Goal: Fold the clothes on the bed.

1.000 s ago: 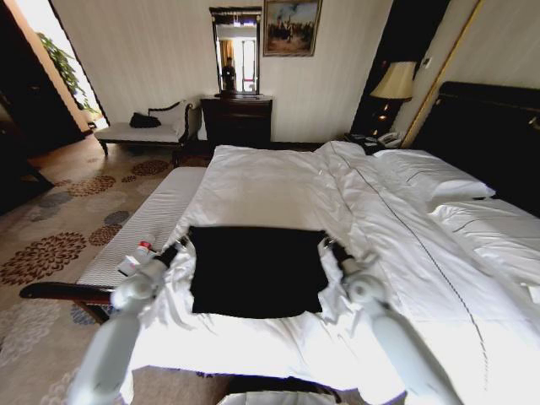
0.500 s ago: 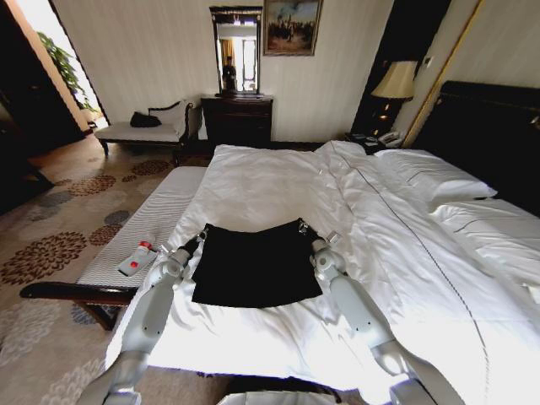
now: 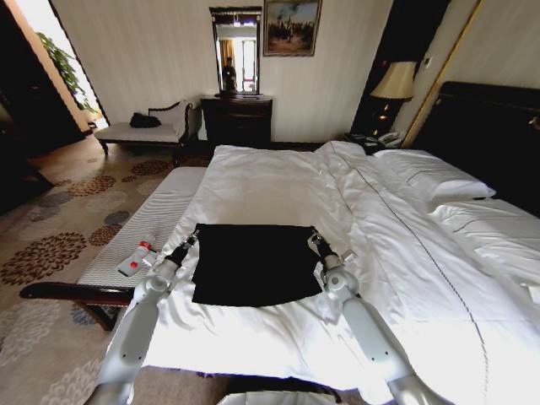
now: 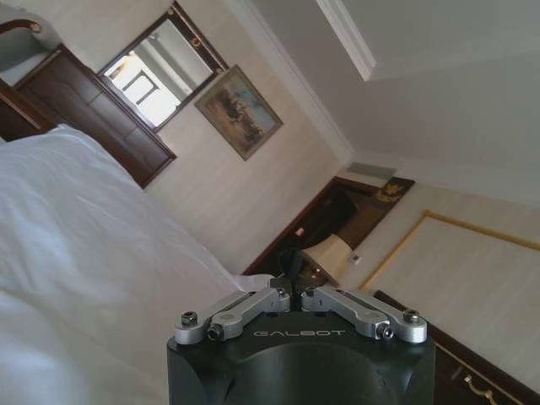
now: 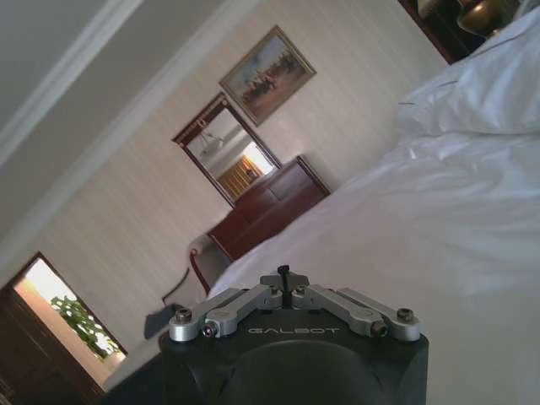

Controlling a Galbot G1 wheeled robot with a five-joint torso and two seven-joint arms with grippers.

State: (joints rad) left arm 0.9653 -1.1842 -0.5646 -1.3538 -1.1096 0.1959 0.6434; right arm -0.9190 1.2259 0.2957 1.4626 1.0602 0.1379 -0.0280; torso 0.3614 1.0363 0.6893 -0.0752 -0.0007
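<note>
The black cotton T-shirt [image 3: 256,263] lies as a flat, roughly rectangular dark panel on the white duvet of the large dark-framed bed [image 3: 278,190], near the foot end and towards the side with the bench. The left gripper [image 3: 190,241] sits at the shirt's far left corner and the right gripper [image 3: 314,240] at its far right corner, each at the very edge of the cloth; from the head view the fingertips are too small and dark against the fabric to tell whether they pinch it. In the left wrist view, the left gripper's [image 4: 297,285] silver linkage bars meet at the middle, which reads as the fingers drawn together, with the lamp and wall behind them. The right wrist view shows the same: the right gripper's [image 5: 284,274] linkages are folded inward to a central point, fingers together, with no black fabric visible between them. Only the head view shows the whole shirt, plus the pale striped upholstered bench [image 3: 143,232] beside the bed with a small white bottle with a red cap [image 3: 135,258] lying on it.
</note>
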